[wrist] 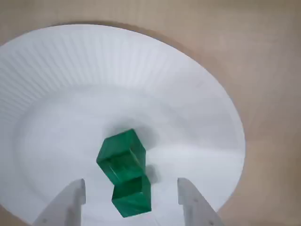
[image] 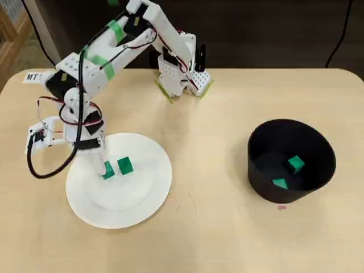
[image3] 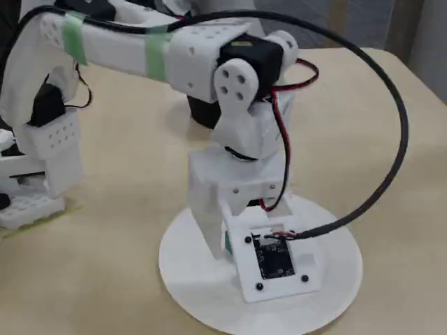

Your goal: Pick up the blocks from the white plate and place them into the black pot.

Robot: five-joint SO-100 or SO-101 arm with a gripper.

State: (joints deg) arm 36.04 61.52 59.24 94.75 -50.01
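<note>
Light wood-grain counter, smooth, low sheen. White plate: paper-like, matt, finely ribbed rim. Green blocks on the plate: smooth faces, faint marbled sheen. Black pot right of the plate in the overhead view: matt. Claw fingers: matt white plastic. Arm: white plastic, green tape bands.

The table is light wood with round corners. The white plate lies flat on it, right under the claw. In the overhead view the black pot stands on the table far to the right of the claw. The arm's white base sits on the table behind the claw, near the back edge.
</note>
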